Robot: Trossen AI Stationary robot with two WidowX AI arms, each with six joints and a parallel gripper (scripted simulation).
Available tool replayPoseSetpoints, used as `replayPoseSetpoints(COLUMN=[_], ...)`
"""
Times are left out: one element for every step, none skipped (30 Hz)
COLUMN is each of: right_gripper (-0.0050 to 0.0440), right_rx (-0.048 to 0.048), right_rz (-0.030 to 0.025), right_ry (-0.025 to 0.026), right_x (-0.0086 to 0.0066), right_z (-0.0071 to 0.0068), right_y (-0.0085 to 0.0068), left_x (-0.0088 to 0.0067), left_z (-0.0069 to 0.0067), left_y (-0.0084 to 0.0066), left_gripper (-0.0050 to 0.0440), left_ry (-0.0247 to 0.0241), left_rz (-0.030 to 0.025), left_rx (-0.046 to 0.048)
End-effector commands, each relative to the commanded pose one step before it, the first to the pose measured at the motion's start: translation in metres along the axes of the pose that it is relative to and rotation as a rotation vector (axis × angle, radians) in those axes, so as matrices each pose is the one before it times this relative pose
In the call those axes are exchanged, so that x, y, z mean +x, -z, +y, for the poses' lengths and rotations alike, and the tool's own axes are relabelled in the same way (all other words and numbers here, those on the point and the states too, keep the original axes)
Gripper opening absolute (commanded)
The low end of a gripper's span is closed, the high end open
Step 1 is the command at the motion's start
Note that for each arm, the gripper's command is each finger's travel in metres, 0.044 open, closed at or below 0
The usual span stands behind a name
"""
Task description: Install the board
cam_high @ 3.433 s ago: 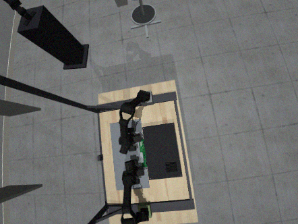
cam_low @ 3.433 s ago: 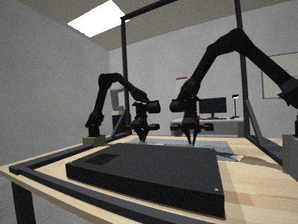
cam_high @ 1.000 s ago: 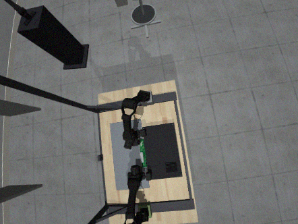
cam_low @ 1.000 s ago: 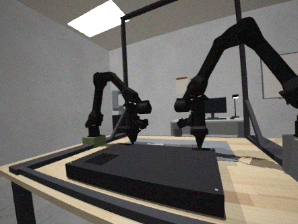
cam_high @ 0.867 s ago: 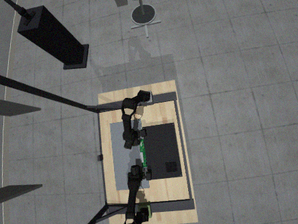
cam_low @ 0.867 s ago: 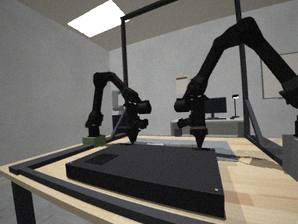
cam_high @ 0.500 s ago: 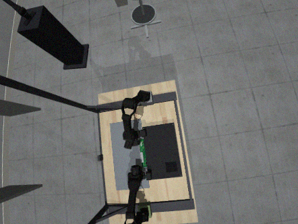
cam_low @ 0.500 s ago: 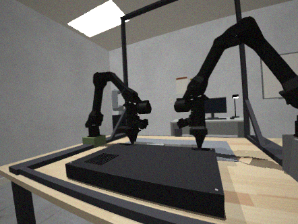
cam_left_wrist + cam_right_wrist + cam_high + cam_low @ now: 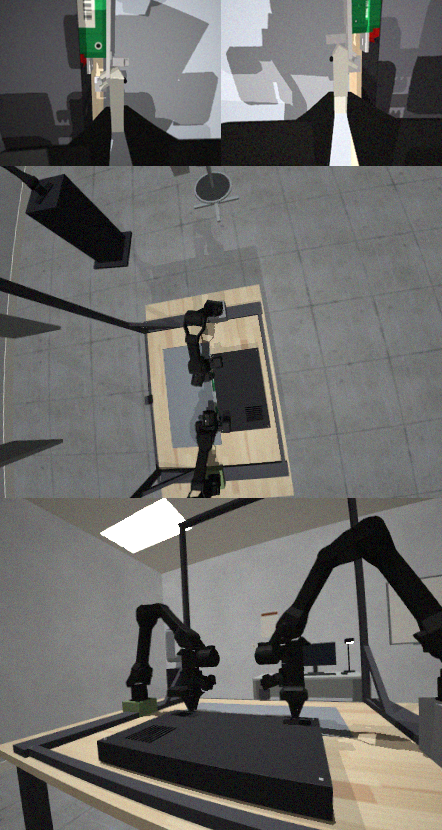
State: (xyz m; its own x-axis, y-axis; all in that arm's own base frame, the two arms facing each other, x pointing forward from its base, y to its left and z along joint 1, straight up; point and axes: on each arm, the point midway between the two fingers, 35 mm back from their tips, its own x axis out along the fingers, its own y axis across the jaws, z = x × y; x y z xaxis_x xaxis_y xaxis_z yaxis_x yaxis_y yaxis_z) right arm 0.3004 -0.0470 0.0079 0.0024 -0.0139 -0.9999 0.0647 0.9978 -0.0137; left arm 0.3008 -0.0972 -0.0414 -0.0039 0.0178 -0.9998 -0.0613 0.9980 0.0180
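Two levers (image 9: 117,100) (image 9: 340,78) are pinched, one by L gripper (image 9: 210,378) (image 9: 295,714) (image 9: 117,107) and one by R gripper (image 9: 216,413) (image 9: 192,708) (image 9: 0,0) (image 9: 340,93); the green board (image 9: 214,386) (image 9: 93,42) (image 9: 363,16) is seen at the encl. (image 9: 240,391) (image 9: 215,748) edge, approx. between both arms.Two levers (image 9: 117,100) (image 9: 340,78) are pinched, one by L gripper (image 9: 210,378) (image 9: 295,714) (image 9: 117,107), other by R gripper (image 9: 216,413) (image 9: 192,708) (image 9: 340,93); green board (image 9: 214,386) (image 9: 93,42) (image 9: 363,16) is seen at encl. (image 9: 240,391) (image 9: 215,748) edge.

A dark computer monitor (image 9: 320,654) stands on a pale desk (image 9: 345,682) beyond the bench, beside a small lamp (image 9: 349,641). A sheet with a red top strip (image 9: 269,624) hangs on the back wall. A bright ceiling panel (image 9: 145,525) glows overhead. A tall black box-shaped stand (image 9: 75,218) rises from the tiled floor (image 9: 345,291).
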Motion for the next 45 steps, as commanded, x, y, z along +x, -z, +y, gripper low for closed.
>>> replayPoseSetpoints(right_gripper=[0.0008, 0.0008, 0.0008, 0.0008, 0.0008, 0.0008, 0.0008, 0.0008, 0.0008, 0.0008, 0.0008, 0.0008, 0.0008, 0.0008, 0.0008, 0.0008, 0.0008, 0.0008, 0.0008, 0.0008, 0.0008, 0.0008, 0.0008, 0.0008, 0.0008, 0.0008, 0.0008, 0.0008, 0.0008, 0.0008, 0.0008, 0.0008, 0.0008, 0.0008, 0.0008, 0.0008, 0.0008, 0.0008, 0.0008, 0.0008, 0.0008, 0.0008, 0.0008, 0.0008, 0.0008], right_rx=[-0.00809, 0.0, 0.0, 0.0, -0.00166, -0.00023, -0.00009, -0.00004, 0.01942, 0.02009, 0.01239, 0.0, 0.0, 0.0, -0.00082, -0.0005, -0.00021, -0.00002, 0.0, 0.0, 0.0, 0.0, 0.0, 0.0, 0.01554, 0.01773, 0.01985, 0.00902, 0.0, 0.0, 0.0, 0.0, 0.0, 0.0, 0.0, 0.0, 0.0, 0.0, 0.0, 0.0, 0.0, 0.01196, 0.01067, 0.01666, 0.00911], right_rz=[-0.01135, -0.00001, 0.0, 0.0, -0.00016, 0.00001, -0.00001, -0.00361, -0.00068, 0.0002, 0.0015, -0.00015, 0.00136, 0.00007, 0.00036, 0.0001, 0.00003, 0.00002, 0.00002, 0.0, 0.0, 0.00003, 0.00002, 0.00003, -0.00061, -0.00066, -0.00055, 0.00015, 0.00055, 0.00038, 0.00008, 0.0, 0.0, 0.0, 0.0, 0.0, 0.0, 0.0, 0.0, 0.0, 0.0, -0.00011, -0.00012, -0.00018, -0.00009], right_ry=[0.0028, 0.0, 0.0, 0.0, -0.00001, 0.0, 0.0, 0.00035, -0.00367, -0.00632, -0.00264, 0.00001, -0.00007, 0.0, -0.00003, 0.00064, 0.00049, 0.0004, 0.00029, 0.0, 0.0, 0.00004, 0.00002, 0.00004, -0.00178, -0.0017, -0.00107, -0.0003, 0.00106, 0.00055, 0.00052, 0.00019, 0.00012, 0.00014, 0.00005, 0.0, 0.0, 0.0, 0.00003, 0.00003, 0.00003, 0.00018, 0.00023, 0.0002, 0.00011], right_x=[-0.00527, 0.0, 0.0, 0.0, -0.00005, 0.0, 0.0, -0.00125, -0.00016, -0.00004, 0.00019, -0.00023, 0.00024, 0.00002, 0.00008, 0.00001, 0.0, 0.0, 0.0, 0.0, 0.0, 0.00001, 0.0, 0.00001, -0.00027, -0.0003, -0.00031, -0.00006, 0.00012, 0.00008, 0.00002, 0.0, 0.0, 0.0, 0.0, 0.0, 0.0, 0.0, 0.0, 0.0, 0.0, -0.00008, -0.00007, -0.00011, -0.00005], right_z=[-0.00262, 0.0, 0.0, 0.0, 0.00051, 0.00007, 0.00003, -0.00002, -0.00026, -0.0001, -0.00009, 0.00003, 0.00004, 0.0, 0.00026, 0.00006, -0.00001, -0.00006, -0.00004, 0.0, 0.0, 0.0, 0.0, -0.00001, 0.00042, 0.00044, 0.00037, 0.00014, -0.00016, -0.00008, -0.00008, -0.00003, -0.00002, -0.00002, -0.00001, 0.0, 0.0, 0.0, 0.0, 0.0, 0.0, 0.00067, 0.00059, 0.00093, 0.00031], right_y=[-0.00327, 0.0, 0.0, 0.0, -0.00006, 0.0, 0.0, -0.00038, -0.00061, -0.00084, 0.00008, 0.00066, 0.00067, 0.00002, 0.00011, 0.00002, 0.0, 0.0, 0.0, 0.0, 0.0, 0.00001, 0.00001, 0.00001, -0.00006, -0.00009, -0.00004, 0.00012, 0.00019, 0.00013, 0.00003, 0.0, 0.0, 0.0, 0.0, 0.0, 0.0, 0.0, 0.0, 0.0, 0.0, -0.00001, -0.00004, -0.00005, -0.00003], left_x=[-0.00795, 0.00005, 0.0, 0.0, 0.00018, 0.0, 0.0, -0.00067, -0.00074, -0.00062, -0.00007, 0.0, 0.00095, 0.00059, 0.00008, 0.0, 0.0, 0.0, 0.0, 0.0, 0.0, 0.0, 0.00047, 0.0, -0.00073, -0.00114, 0.00029, 0.00012, 0.0, 0.0, 0.0, 0.0, 0.0, 0.00001, 0.0, 0.0, 0.0, 0.0, 0.0, 0.0, 0.0, 0.00055, -0.00002, 0.00038, 0.00063], left_z=[-0.00078, -0.00008, 0.0, 0.0, 0.00003, 0.0, -0.00001, 0.00047, -0.0001, 0.00026, 0.00019, 0.0, 0.00018, -0.00028, -0.0004, -0.00022, 0.0, 0.0, 0.0, 0.0, 0.0, 0.00006, -0.00053, 0.0, -0.00022, -0.00152, -0.00095, -0.00028, 0.0, 0.0, 0.0, 0.0, 0.0, 0.00001, 0.0, 0.0, 0.0, 0.0, 0.00002, 0.0, 0.0, -0.00101, -0.0006, -0.00059, 0.00006], left_y=[-0.00103, 0.00006, 0.0, 0.0, 0.00008, 0.0, 0.0, -0.0005, -0.00031, -0.00035, -0.00007, 0.0, 0.00042, 0.00043, 0.00022, 0.0001, 0.0, 0.0, 0.0, 0.0, 0.0, -0.00002, -0.00262, 0.0, 0.00179, -0.00251, 0.00029, 0.00003, 0.0, 0.0, 0.0, 0.0, 0.00001, 0.00002, 0.0, 0.0, 0.0, 0.0, -0.00001, 0.0, 0.0, -0.0004, -0.00045, -0.00021, 0.00043], left_gripper=[0.0008, 0.0008, 0.0008, 0.0008, 0.0008, 0.0008, 0.0008, 0.0008, 0.0008, 0.0008, 0.0008, 0.0008, 0.0008, 0.0008, 0.0008, 0.0008, 0.0008, 0.0008, 0.0008, 0.0008, 0.0008, 0.0008, 0.0008, 0.0008, 0.0008, 0.0008, 0.0008, 0.0008, 0.0008, 0.0008, 0.0008, 0.0008, 0.0008, 0.0008, 0.0008, 0.0008, 0.0008, 0.0008, 0.0008, 0.0008, 0.0008, 0.0008, 0.0008, 0.0008, 0.0008], left_ry=[0.00888, -0.00006, 0.0, 0.0, -0.00022, 0.0, 0.0, 0.00052, 0.00711, 0.00566, 0.00319, 0.0, -0.0013, -0.00079, -0.0001, 0.00001, 0.0, 0.0, 0.0, 0.0, 0.0, -0.00037, -0.00275, 0.0, 0.00484, 0.0039, 0.00094, 0.00045, 0.0, 0.0, 0.0, 0.0, -0.00001, -0.00003, 0.0, 0.0, 0.0, 0.0, -0.00013, -0.00003, -0.00001, -0.00038, 0.00054, -0.00091, -0.0014], left_rz=[-0.01914, 0.00017, 0.0, 0.0, 0.00056, 0.00001, 0.0, -0.00142, -0.00059, -0.00146, 0.00013, 0.0, 0.00294, 0.00184, 0.00027, 0.0, 0.0, 0.0, 0.0, 0.0, 0.0, -0.00016, -0.00324, 0.0, 0.00202, -0.0056, 0.00111, 0.00043, 0.0, 0.0, 0.0, 0.0, 0.00002, 0.00005, 0.0, 0.0, 0.0, 0.0, -0.00007, -0.00001, -0.00001, 0.00085, -0.00052, 0.00213, 0.00195], left_rx=[0.0112, 0.0003, 0.0, 0.0, -0.00223, -0.00016, 0.00002, 0.00028, -0.01943, -0.02141, -0.01359, 0.0, 0.0, 0.00135, 0.00142, 0.00075, 0.0, 0.0, 0.0, 0.0, 0.0, 0.00259, 0.00191, 0.0, -0.01828, -0.01572, -0.01573, -0.00771, 0.0, 0.0, 0.0, 0.0, 0.0, 0.0, 0.0, 0.0, 0.0, 0.0, 0.00174, 0.0002, 0.00005, -0.0003, -0.01557, -0.02373, -0.01221])
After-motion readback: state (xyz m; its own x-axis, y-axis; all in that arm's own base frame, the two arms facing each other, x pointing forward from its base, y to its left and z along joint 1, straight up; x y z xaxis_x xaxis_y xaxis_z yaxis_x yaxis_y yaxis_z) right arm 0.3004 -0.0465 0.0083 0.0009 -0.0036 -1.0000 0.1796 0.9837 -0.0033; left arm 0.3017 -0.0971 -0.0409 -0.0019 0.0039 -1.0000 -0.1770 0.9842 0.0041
